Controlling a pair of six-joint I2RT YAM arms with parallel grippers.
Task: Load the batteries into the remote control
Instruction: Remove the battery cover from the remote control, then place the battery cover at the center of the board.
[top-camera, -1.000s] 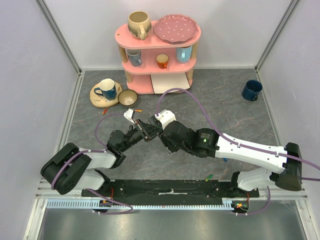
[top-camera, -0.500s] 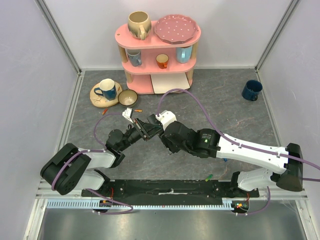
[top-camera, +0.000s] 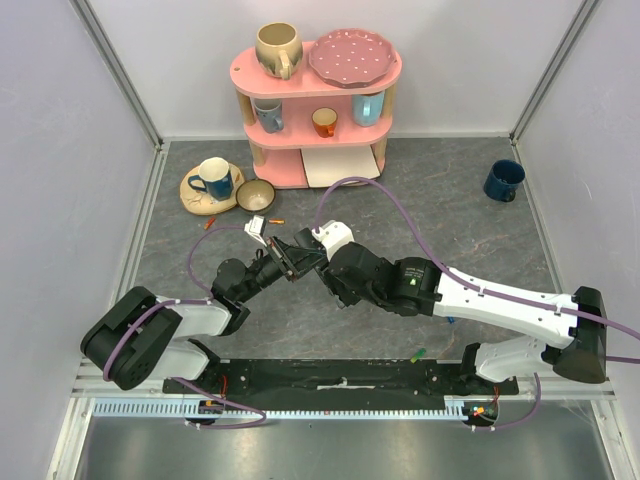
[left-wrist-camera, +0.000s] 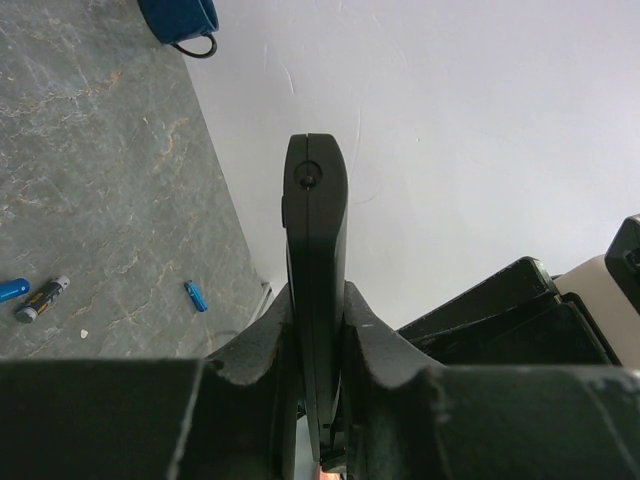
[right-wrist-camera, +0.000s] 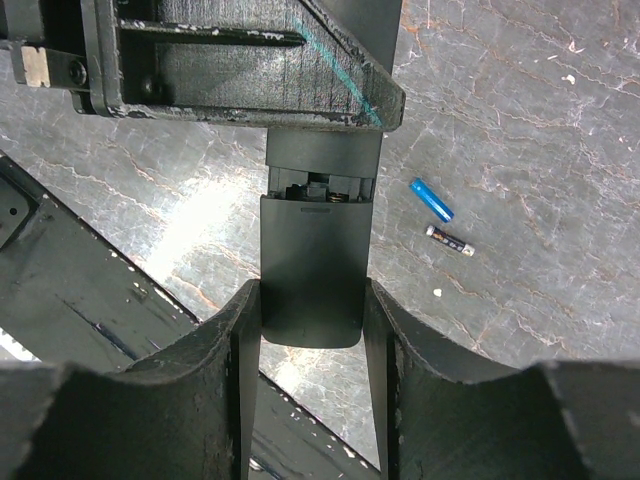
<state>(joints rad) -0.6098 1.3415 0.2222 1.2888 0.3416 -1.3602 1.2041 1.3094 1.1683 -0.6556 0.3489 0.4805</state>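
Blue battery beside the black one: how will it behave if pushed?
Probably rolls: the blue battery is a smooth cylinder lying on its side on the flat table. Likely stiff; being so thin, it may slip from a pinch.

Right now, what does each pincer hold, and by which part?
Both hold the remote control: the left pincer clamps its flat faces, the right pincer its side edges at the battery-cover end.
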